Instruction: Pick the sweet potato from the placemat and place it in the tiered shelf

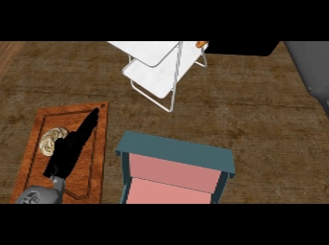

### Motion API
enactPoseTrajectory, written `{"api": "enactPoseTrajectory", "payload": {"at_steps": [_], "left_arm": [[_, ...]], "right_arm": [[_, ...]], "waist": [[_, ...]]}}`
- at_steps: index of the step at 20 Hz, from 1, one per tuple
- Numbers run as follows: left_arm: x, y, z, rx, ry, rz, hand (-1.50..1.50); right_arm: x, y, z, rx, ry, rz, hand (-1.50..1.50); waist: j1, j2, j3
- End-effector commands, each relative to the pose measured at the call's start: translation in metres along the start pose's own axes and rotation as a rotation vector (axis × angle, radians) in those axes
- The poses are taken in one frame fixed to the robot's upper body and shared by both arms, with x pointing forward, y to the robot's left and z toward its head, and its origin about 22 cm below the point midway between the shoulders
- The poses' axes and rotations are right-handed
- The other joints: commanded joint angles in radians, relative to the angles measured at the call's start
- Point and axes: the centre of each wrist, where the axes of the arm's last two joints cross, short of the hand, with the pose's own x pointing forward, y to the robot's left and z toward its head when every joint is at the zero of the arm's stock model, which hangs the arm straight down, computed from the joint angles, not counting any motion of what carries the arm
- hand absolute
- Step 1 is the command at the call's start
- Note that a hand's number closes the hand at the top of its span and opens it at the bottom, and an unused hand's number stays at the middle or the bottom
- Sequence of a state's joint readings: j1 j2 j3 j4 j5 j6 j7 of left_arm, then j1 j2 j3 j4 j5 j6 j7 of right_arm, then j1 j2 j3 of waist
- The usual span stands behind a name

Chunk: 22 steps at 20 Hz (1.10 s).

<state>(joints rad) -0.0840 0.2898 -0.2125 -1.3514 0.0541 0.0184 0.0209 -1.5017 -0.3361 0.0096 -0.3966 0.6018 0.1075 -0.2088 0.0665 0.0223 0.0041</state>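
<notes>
Over the placemat [70, 143], left hand [72, 146] fingers extended straight.

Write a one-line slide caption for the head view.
Left hand stretched over the placemat, beside a teal shelf.

A small orange sweet potato [202, 44] is peeking out at the far edge of the white wire-framed tiered shelf [160, 72], well apart from the reddish-brown rectangular placemat [100, 158] lying flat on the counter.

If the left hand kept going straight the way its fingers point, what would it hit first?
Probably nothing soon: the left hand points up-right off the placemat over bare counter, toward the white tiered shelf, the first thing in line. Height unclear.
</notes>
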Motion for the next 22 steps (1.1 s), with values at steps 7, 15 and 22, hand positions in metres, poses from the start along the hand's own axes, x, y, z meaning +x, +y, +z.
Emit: {"api": "enactPoseTrajectory", "payload": {"at_steps": [7, 15, 22], "left_arm": [[0.003, 0.001, -0.012, -0.027, 0.005, -0.002, 0.00], [0.007, -0.011, -0.010, -0.050, -0.003, -0.008, 0.00], [0.001, -0.011, -0.001, -0.045, 0.011, -0.010, 0.00]], "right_arm": [[0.020, 0.061, -0.015, 0.113, -0.033, 0.051, 1.50], [0.019, 0.108, -0.012, 0.287, 0.055, -0.335, 1.50], [0.008, 0.115, -0.007, 0.290, 0.142, -0.789, -1.50]], "waist": [[0.026, 0.016, -0.006], [0.048, 0.025, -0.004], [0.060, 0.018, -0.003]]}}
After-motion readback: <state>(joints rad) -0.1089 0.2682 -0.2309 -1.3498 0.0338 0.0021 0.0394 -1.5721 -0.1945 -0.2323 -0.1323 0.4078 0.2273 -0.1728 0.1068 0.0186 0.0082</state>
